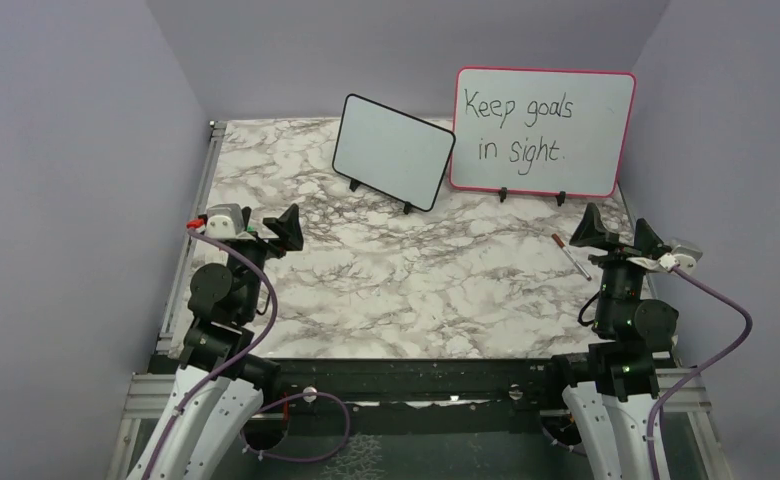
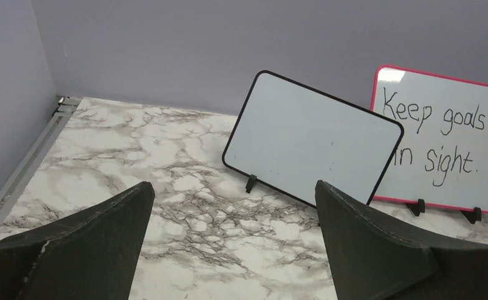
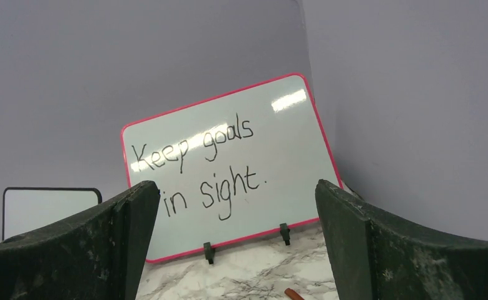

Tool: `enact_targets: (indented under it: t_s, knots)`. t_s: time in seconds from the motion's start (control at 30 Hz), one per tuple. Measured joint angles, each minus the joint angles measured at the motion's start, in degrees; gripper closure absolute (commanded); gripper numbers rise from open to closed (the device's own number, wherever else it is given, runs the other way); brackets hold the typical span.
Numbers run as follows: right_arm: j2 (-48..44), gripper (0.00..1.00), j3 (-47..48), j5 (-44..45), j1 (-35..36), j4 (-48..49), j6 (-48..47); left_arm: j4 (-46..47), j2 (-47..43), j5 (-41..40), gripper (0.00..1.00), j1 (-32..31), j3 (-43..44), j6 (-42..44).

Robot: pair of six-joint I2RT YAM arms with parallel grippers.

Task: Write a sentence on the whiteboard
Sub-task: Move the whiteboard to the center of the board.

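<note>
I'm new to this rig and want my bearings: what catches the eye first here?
The pink-framed board reading "Keep goals in sight" stands at the back right. Just left of it stands the blank whiteboard, black-framed. A marker lies on the marble table beside the right gripper.

Black-framed whiteboard (image 1: 393, 152), rounded corners, blank face — standing upright, rear centre

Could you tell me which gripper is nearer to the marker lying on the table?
Right. The right gripper is just right of the marker; the left gripper is far off across the table, to its left.
</note>
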Motion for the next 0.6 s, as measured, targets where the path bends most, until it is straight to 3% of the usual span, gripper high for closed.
enact_targets:
  t_s: [0.6]
  knots:
    - [-1.22, 0.0, -0.13, 0.22, 2.36, -0.04, 0.07, 2.1, 8.5, 8.9, 0.01, 0.07, -0.63, 0.76]
